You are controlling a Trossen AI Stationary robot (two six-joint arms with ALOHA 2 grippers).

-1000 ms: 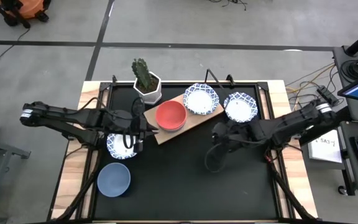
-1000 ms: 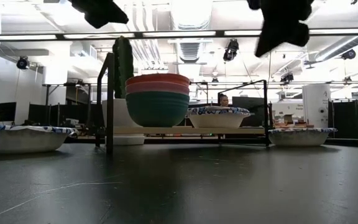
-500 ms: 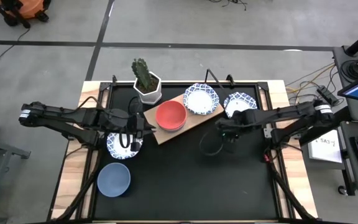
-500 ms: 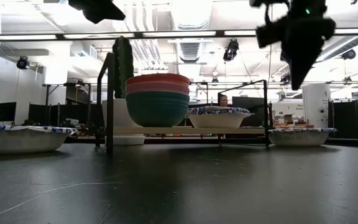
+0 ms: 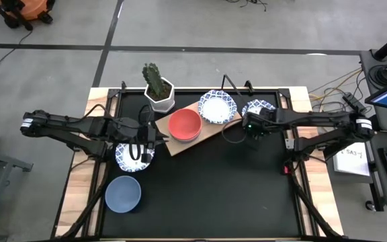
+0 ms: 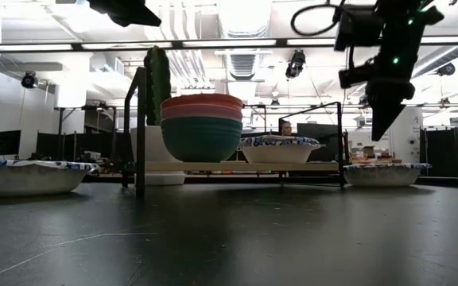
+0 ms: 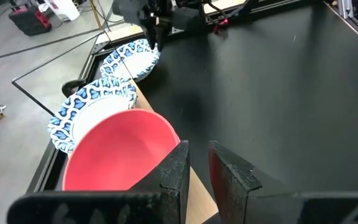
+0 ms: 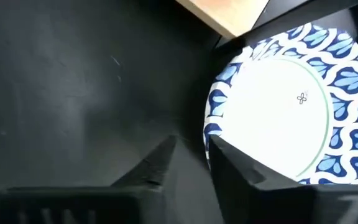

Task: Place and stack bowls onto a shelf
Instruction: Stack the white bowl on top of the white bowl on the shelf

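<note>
A red bowl (image 5: 185, 124) tops a stack with pink and green ones (image 6: 202, 127) on the light-brown shelf board (image 5: 212, 130). Beside it on the board sits a blue-patterned white bowl (image 5: 217, 106). Another patterned bowl (image 5: 261, 109) rests on the black table at the board's right end. My right gripper (image 5: 250, 124) hangs above that bowl's near-left rim (image 8: 215, 118), pointing down, its fingers narrowly open and clear of the bowl (image 6: 386, 173). My left gripper (image 5: 154, 138) waits narrowly open over the board's left end, beside a third patterned bowl (image 5: 133, 157). A plain blue bowl (image 5: 123, 193) stands nearer.
A cactus in a white hexagonal pot (image 5: 158, 94) stands at the far edge, left of the board. A black frame (image 6: 140, 131) stands at the table's far side. The middle and near right of the table hold no objects.
My right gripper has travelled toward the table's far edge and a little right, from the open middle to the patterned bowl beside the board, and has come down while tipping to point downward. The bowls have not moved.
</note>
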